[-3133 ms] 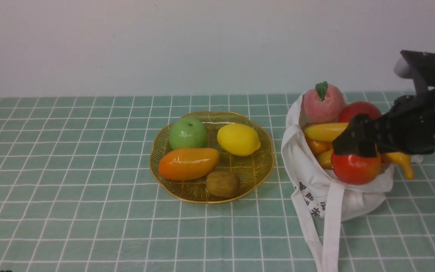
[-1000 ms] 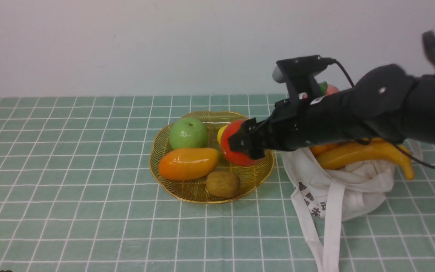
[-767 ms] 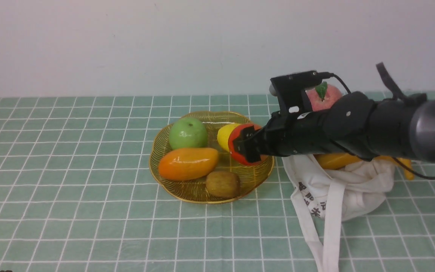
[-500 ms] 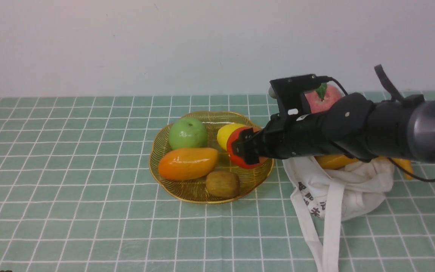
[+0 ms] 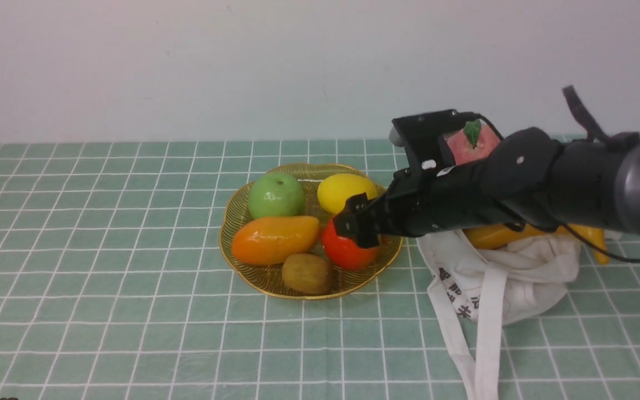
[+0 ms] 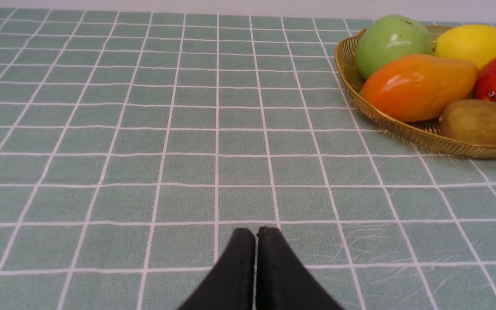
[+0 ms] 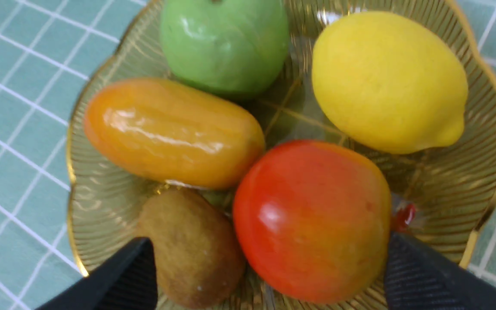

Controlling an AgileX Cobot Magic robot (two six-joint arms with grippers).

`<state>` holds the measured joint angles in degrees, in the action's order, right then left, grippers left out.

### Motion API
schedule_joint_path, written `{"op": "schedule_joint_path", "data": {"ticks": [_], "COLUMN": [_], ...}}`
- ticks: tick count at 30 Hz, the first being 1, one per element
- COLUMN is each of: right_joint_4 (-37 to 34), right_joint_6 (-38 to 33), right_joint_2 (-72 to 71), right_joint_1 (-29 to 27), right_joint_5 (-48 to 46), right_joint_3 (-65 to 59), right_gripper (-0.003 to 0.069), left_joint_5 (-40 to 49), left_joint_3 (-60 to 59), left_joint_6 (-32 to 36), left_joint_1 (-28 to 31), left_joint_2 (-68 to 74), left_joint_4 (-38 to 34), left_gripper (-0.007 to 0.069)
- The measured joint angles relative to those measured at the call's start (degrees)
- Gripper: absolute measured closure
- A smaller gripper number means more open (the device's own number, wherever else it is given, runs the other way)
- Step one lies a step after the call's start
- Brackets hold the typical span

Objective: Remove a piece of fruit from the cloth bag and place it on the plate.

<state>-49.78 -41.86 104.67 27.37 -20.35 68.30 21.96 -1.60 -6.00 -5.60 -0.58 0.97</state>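
Observation:
The glossy red-orange piece of fruit [image 5: 346,251] [image 7: 312,219] rests in the amber plate [image 5: 298,294] [image 7: 467,181], between the mango and the plate's right rim. My right gripper [image 5: 356,228] [image 7: 269,243] hovers just above it. It is open: its two black fingers stand wide on either side of the fruit. The white cloth bag [image 5: 520,278] slumps to the right of the plate, under my right arm. My left gripper [image 6: 255,232] is shut and empty, low over bare tablecloth left of the plate [image 6: 403,131].
The plate also holds a green apple [image 5: 276,195], a lemon [image 5: 345,191], an orange mango [image 5: 274,239] and a kiwi [image 5: 306,273]. A pink peach [image 5: 473,145] and yellow bananas [image 5: 520,233] stay in the bag. The bag's straps [image 5: 484,344] trail toward the table's front.
The right gripper carried the red fruit from the bag to the plate, then opened. The fruit dropped to the plate floor beside the mango, and the kiwi shifted left.

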Motion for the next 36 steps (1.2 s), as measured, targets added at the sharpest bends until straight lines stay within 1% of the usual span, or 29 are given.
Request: {"op": "schedule_joint_path", "data": {"ticks": [5, 8, 9, 10, 11, 12, 13, 14, 15, 16, 18, 20, 22, 24, 26, 27, 28, 30, 31, 32, 33, 34, 35, 36], "right_joint_4": [0.19, 0.19, 0.59, 1.70, 2.18, 3.74, 6.52, 6.98, 9.83, 12.42, 17.77, 21.31, 22.77, 24.20, 24.33, 23.96, 23.86, 23.23, 23.19, 22.88, 22.91, 22.56, 22.42, 21.76], "right_joint_6": [-0.11, -0.11, -0.11, -0.11, -0.01, 0.51, 2.21, 2.21, 4.69, 6.44, 9.40, 11.71, 12.90, 14.19, 14.19, 14.19, 14.19, 14.19, 14.19, 14.19, 14.19, 14.19, 14.19, 14.19], "right_joint_2": [-4.24, -8.27, -10.62, -13.68, -14.59, -16.90, -20.69, -20.69, -23.96, -26.34, -31.54, -37.73, -41.90, -50.93, -58.83, -63.73, -66.15, -75.22, -75.90, -80.16, -80.69, -83.87, -84.58, -86.90], "right_joint_1": [0.00, -0.34, -0.89, -1.85, -2.20, -3.19, -4.89, -5.15, -7.08, -8.40, -10.59, -12.16, -12.86, -13.57, -13.75, -13.75, -13.75, -13.75, -13.75, -13.75, -13.76, -13.76, -13.76, -13.76], "right_joint_5": [-1.61, -5.77, -8.77, -12.97, -14.31, -17.85, -23.15, -23.93, -29.34, -32.94, -38.86, -41.93, -42.39, -40.88, -36.66, -32.24, -30.73, -18.82, -17.78, -10.60, -9.61, -3.39, -1.91, 2.98], "right_joint_3": [0.00, 0.00, 0.00, 0.00, 0.00, 0.00, 0.00, 0.00, 0.00, 0.00, -0.34, -1.68, -3.35, -7.53, -13.18, -18.04, -19.53, -29.89, -29.89, -35.99, -36.69, -40.46, -42.06, -45.37], "right_gripper": [0.0016, 0.0064, 0.0099, 0.0153, 0.0169, 0.0216, 0.0302, 0.0302, 0.0374, 0.0449, 0.0572, 0.0638, 0.0655, 0.0669, 0.0671, 0.0671, 0.0671, 0.0673, 0.0673, 0.0673, 0.0673, 0.0673, 0.0673, 0.0673], "left_joint_5": [0.00, 0.00, 0.00, 0.00, 0.00, 0.00, 0.00, 0.00, 0.00, 0.00, 0.00, 0.00, 0.00, 0.00, 0.00, 0.00, 0.00, 0.00, 0.00, 0.00, 0.00, 0.00, 0.00, 0.00], "left_joint_3": [0.00, 0.00, 0.00, 0.00, 0.00, 0.00, 0.00, 0.00, 0.00, 0.00, 0.00, 0.00, 0.00, 0.00, 0.00, 0.00, 0.00, 0.00, 0.00, 0.00, 0.00, 0.00, 0.00, 0.00], "left_joint_6": [0.00, 0.00, 0.00, 0.00, 0.00, 0.00, 0.00, 0.00, 0.00, 0.00, 0.00, 0.00, 0.00, 0.00, 0.00, 0.00, 0.00, 0.00, 0.00, 0.00, 0.00, 0.00, 0.00, 0.00], "left_joint_1": [0.00, 0.00, 0.00, 0.00, 0.00, 0.00, 0.00, 0.00, 0.00, 0.00, 0.00, 0.00, 0.00, 0.00, 0.00, 0.00, 0.00, 0.00, 0.00, 0.00, 0.00, 0.00, 0.00, 0.00], "left_joint_2": [0.00, 0.00, 0.00, 0.00, 0.00, 0.00, 0.00, 0.00, 0.00, 0.00, 0.00, 0.00, 0.00, 0.00, 0.00, 0.00, 0.00, 0.00, 0.00, 0.00, 0.00, 0.00, 0.00, 0.00], "left_joint_4": [0.00, 0.00, 0.00, 0.00, 0.00, 0.00, 0.00, 0.00, 0.00, 0.00, 0.00, 0.00, 0.00, 0.00, 0.00, 0.00, 0.00, 0.00, 0.00, 0.00, 0.00, 0.00, 0.00, 0.00], "left_gripper": [0.0632, 0.0632, 0.0632, 0.0632, 0.0632, 0.0632, 0.0632, 0.0632, 0.0632, 0.0632, 0.0632, 0.0632, 0.0632, 0.0632, 0.0632, 0.0632, 0.0632, 0.0632, 0.0632, 0.0632, 0.0632, 0.0632, 0.0632, 0.0632]}}
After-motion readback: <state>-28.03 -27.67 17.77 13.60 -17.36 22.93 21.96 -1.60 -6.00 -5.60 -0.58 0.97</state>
